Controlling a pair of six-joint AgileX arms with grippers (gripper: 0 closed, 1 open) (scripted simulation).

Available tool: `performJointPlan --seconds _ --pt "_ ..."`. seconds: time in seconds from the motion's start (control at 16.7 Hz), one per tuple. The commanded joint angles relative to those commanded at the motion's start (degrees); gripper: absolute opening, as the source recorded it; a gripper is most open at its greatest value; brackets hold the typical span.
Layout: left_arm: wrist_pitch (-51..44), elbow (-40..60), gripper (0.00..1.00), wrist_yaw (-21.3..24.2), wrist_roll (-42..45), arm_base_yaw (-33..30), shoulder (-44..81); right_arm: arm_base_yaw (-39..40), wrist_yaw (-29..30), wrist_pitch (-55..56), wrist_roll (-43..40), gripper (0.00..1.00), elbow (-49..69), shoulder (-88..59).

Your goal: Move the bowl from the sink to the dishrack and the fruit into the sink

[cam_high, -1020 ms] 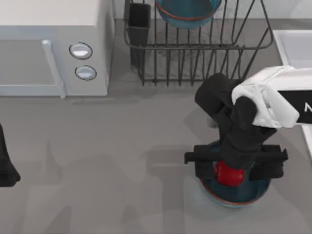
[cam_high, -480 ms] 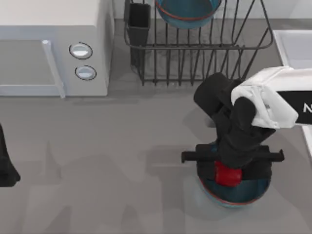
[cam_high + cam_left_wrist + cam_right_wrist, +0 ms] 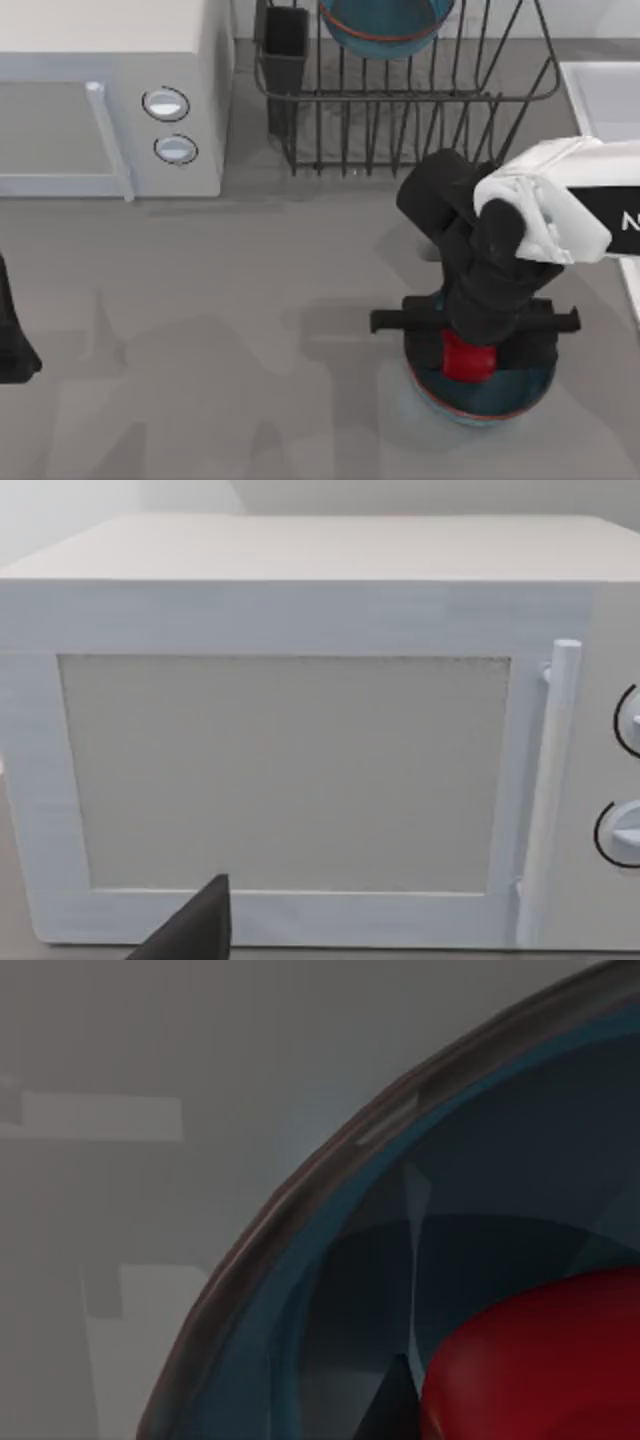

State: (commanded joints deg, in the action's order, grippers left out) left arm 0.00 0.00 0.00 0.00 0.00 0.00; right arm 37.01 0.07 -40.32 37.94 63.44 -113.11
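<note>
Standing at the back left of the table is a white microwave [image 3: 110,95] with two round knobs [image 3: 166,103] and a long door handle; the left wrist view faces its door straight on. To its right sits the dishrack [image 3: 410,110], dark thin wire bars with a black cutlery cup [image 3: 286,40] at its left corner and a blue bowl in the rack [image 3: 385,25] at the picture's upper edge. The white sink [image 3: 605,95] shows only its corner at the far right edge. My left arm is parked at the left edge of the table, and whether the left gripper [image 3: 12,345] is apart or together cannot be told.

My right arm reaches in from the right and covers much of the bowl [image 3: 480,395], which sits on the grey table near the front right, well apart from the dishrack and outside the sink. The bowl is round, teal-blue, with a thin orange-red rim. The fruit [image 3: 468,357], glossy bright red, lies inside it. The right gripper [image 3: 470,350] hangs directly over the fruit, down within the bowl; the pictures do not show whether its claw is apart or clamped on the fruit.
</note>
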Motion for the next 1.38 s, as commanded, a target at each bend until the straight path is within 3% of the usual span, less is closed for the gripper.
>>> performJointPlan --seconds 0.48,0.96,1.38 --pt "0.0 0.0 1.00 0.0 0.0 0.0 0.0 0.0 -0.8 -4.5 -0.2 0.00 3.6 5.1" --pt "0.0 0.0 1.00 0.0 0.0 0.0 0.0 -0.2 -0.9 -23.2 -0.5 0.00 15.9 10.9" --pt "0.0 0.0 1.00 0.0 0.0 0.0 0.0 -0.4 -1.1 -23.5 -0.6 0.00 16.4 11.2"
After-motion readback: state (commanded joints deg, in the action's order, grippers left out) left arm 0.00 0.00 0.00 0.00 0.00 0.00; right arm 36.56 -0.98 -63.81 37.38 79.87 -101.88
